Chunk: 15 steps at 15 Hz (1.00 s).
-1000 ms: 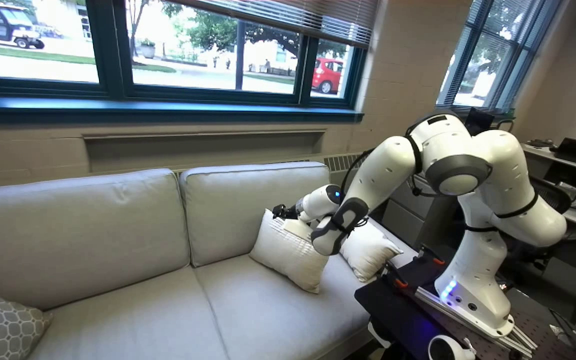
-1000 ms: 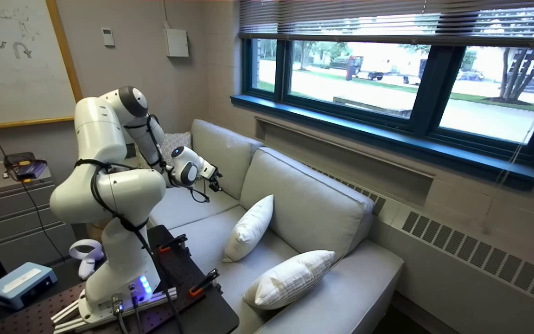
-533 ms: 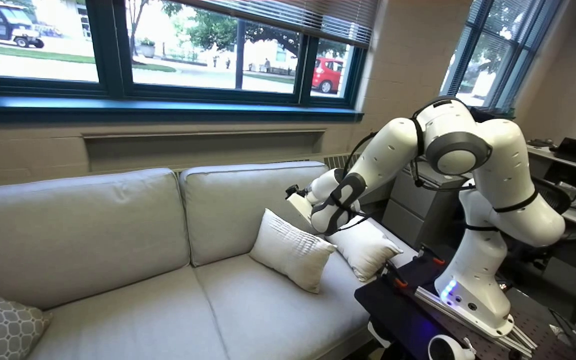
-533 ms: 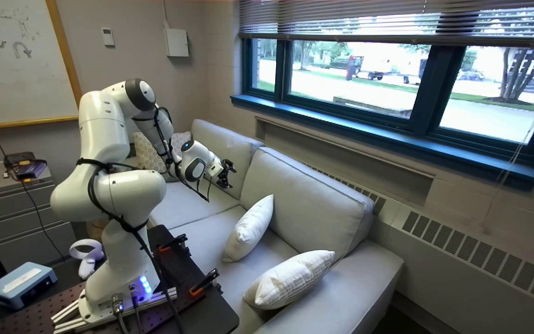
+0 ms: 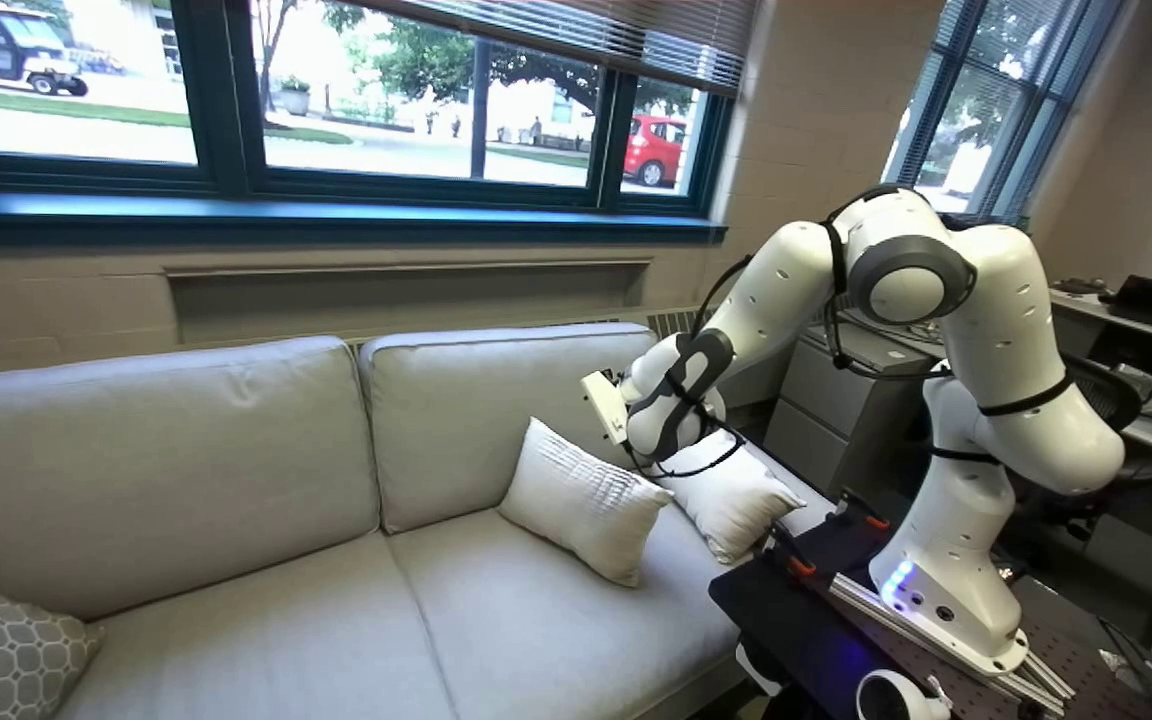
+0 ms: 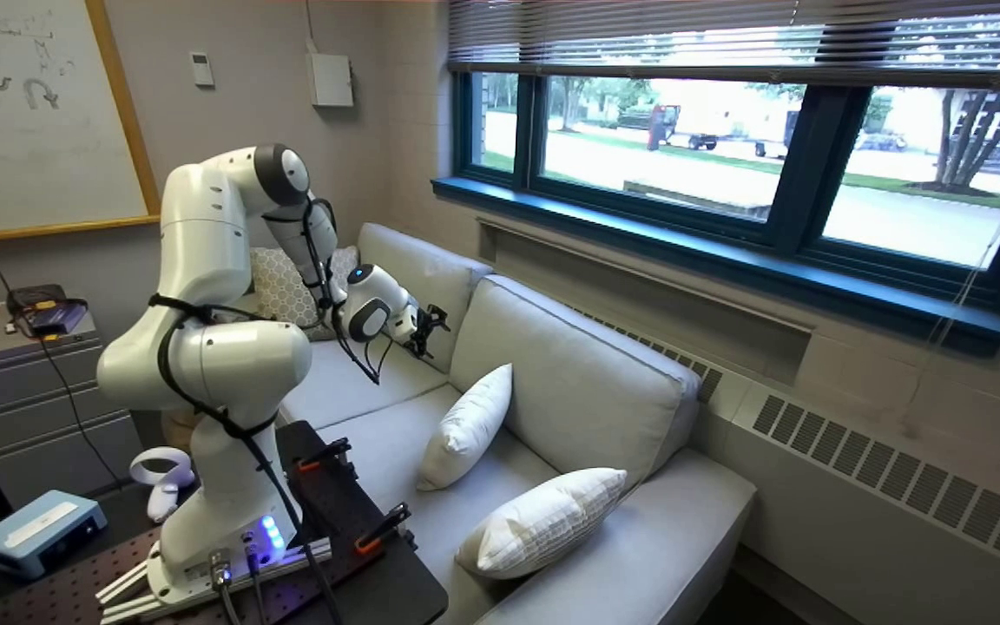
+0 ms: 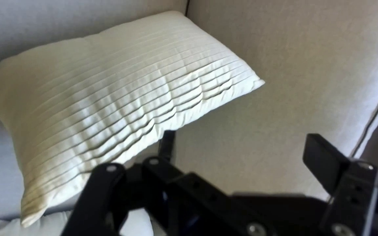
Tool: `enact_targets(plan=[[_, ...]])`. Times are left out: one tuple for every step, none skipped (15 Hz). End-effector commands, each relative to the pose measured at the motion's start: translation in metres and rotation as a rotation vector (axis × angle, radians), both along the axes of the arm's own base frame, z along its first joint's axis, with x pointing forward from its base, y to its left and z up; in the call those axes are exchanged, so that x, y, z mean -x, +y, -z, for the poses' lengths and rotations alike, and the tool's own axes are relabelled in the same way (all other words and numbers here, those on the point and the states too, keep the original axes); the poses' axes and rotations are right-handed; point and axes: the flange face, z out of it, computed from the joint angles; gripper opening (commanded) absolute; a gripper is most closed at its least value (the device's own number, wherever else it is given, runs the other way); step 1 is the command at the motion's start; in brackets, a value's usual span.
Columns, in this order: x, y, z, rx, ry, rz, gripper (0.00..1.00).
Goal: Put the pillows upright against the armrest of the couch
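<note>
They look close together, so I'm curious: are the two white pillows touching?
Apart: in an exterior view, a strip of couch seat shows between the farther pillow and the nearer pillow.

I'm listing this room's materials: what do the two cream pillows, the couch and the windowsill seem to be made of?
Cream pillows: matte woven fabric, perhaps cotton; pleats show in the wrist view, and plump shapes suggest soft filling.
Couch: matte textile upholstery, judging by its sewn seams; fibre unclear.
Windowsill: smooth, glossy blue, probably painted, since it reflects daylight; wood or metal, I can't tell.
</note>
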Motion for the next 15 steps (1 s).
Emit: enact_targets(plan=[[0.000, 0.008, -0.001, -0.018, -0.003, -0.003, 1.00], [0.000, 0.015, -0.003, -0.030, -0.005, -0.007, 1.00], [0.001, 0.018, -0.003, -0.037, -0.006, -0.010, 1.00], [0.001, 0.019, -0.003, -0.039, -0.006, -0.010, 1.00], [-0.004, 0.020, -0.001, -0.044, -0.001, 0.008, 1.00], [-0.007, 0.021, 0.000, -0.056, -0.006, 0.026, 1.00], [-0.012, 0.021, 0.000, -0.081, -0.012, 0.054, 1.00], [-0.019, 0.020, -0.004, -0.133, -0.011, 0.104, 1.00], [-0.026, 0.017, -0.008, -0.173, -0.013, 0.144, 1.00], [-0.034, 0.011, -0.013, -0.205, -0.009, 0.176, 1.00], [-0.040, 0.006, -0.017, -0.238, -0.011, 0.210, 1.00], [-0.047, -0.003, -0.019, -0.266, -0.015, 0.247, 1.00], [-0.052, -0.013, -0.020, -0.293, -0.018, 0.288, 1.00], [-0.058, -0.024, -0.020, -0.320, -0.018, 0.328, 1.00], [-0.064, -0.039, -0.018, -0.345, -0.014, 0.371, 1.00]])
